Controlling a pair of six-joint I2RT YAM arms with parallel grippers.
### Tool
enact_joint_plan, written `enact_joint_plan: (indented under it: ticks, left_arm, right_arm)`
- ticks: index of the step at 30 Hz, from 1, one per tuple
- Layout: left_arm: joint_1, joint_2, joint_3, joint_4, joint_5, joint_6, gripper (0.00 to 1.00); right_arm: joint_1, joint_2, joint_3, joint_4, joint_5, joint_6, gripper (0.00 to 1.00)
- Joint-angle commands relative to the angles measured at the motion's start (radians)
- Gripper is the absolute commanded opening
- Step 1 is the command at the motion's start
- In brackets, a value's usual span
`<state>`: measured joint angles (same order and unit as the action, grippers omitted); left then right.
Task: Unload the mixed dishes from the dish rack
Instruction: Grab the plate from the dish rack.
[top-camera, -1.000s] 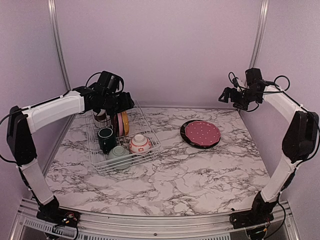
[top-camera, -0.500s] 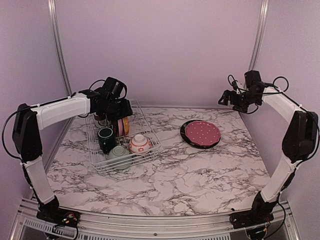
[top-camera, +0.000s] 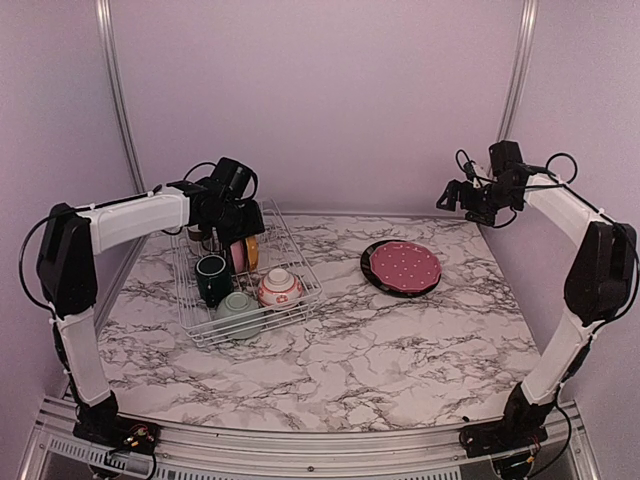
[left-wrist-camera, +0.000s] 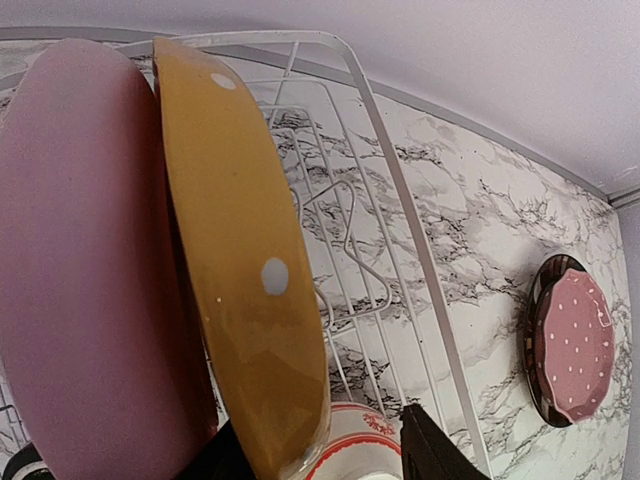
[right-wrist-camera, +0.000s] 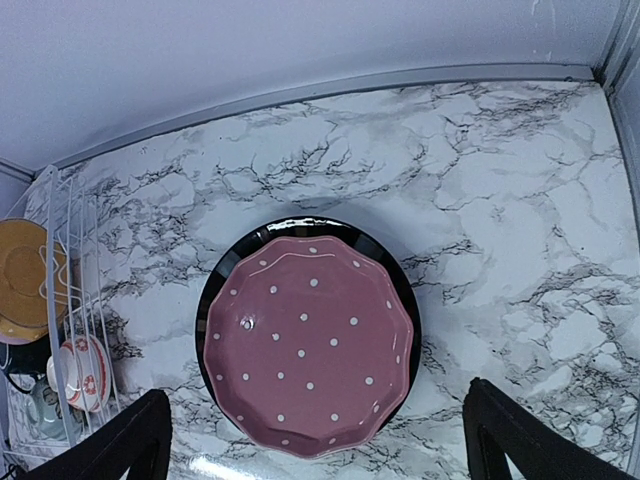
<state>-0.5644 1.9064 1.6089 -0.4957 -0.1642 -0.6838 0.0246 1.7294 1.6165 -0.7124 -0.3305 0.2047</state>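
Left gripper: open, hanging over the far end of the dish rack. One dark finger shows on each side of the yellow plate's lower rim, and the right finger stands clear of it.
White-and-brown cup: in the rack's far left corner, just left of and below the left gripper, partly hidden by the arm.
Dark green mug: upside down in the rack, nearer the arm bases than the left gripper.
Pale green bowl: at the rack's near edge, nearer the bases than the mug and well short of the left gripper.
Pink plate: on edge in the dividers, just left of the yellow plate and outside the left finger.
Yellow plate: on edge with white dots, its rim between the left gripper's fingers.
Pink-white floral bowl: in the rack beside the pale green bowl; its red-trimmed rim shows just beyond the fingertips in the left wrist view.
Dish rack: white wire, directly under the left gripper.
Marble table: under everything.
Black plate: flat on the table, outside the rack, below the right gripper.
Dotted dark red plate: stacked on the black plate, lying between the right fingers in the wrist view.
Right gripper: open wide, holding nothing, raised well above the two stacked plates.
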Motion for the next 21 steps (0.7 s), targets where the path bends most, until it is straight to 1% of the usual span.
enact_joint_plan:
  ticks: [1, 7, 10, 15, 17, 21]
  left_arm:
    - [0.012, 0.026, 0.030, 0.025, 0.010, 0.041, 0.44]
    - [0.023, 0.006, 0.014, 0.046, 0.034, 0.059, 0.30]
    - [0.039, -0.013, -0.022, 0.074, 0.075, 0.060, 0.26]
    - [0.068, -0.060, -0.106, 0.178, 0.160, 0.072, 0.20]
    - [0.075, -0.072, -0.127, 0.218, 0.206, 0.081, 0.14]
    - [0.088, -0.090, -0.152, 0.261, 0.246, 0.087, 0.03]
  right_arm:
    - [0.001, -0.019, 0.003, -0.007, 0.007, -0.003, 0.98]
    - [0.000, -0.012, 0.008, -0.005, 0.003, -0.003, 0.98]
    - [0.001, -0.010, 0.008, -0.003, -0.001, -0.003, 0.98]
    - [0.000, -0.002, 0.006, 0.001, -0.011, -0.002, 0.98]
    - [0.001, 0.001, 0.006, 0.004, -0.016, -0.002, 0.99]
    - [0.002, 0.007, 0.011, 0.005, -0.024, -0.003, 0.98]
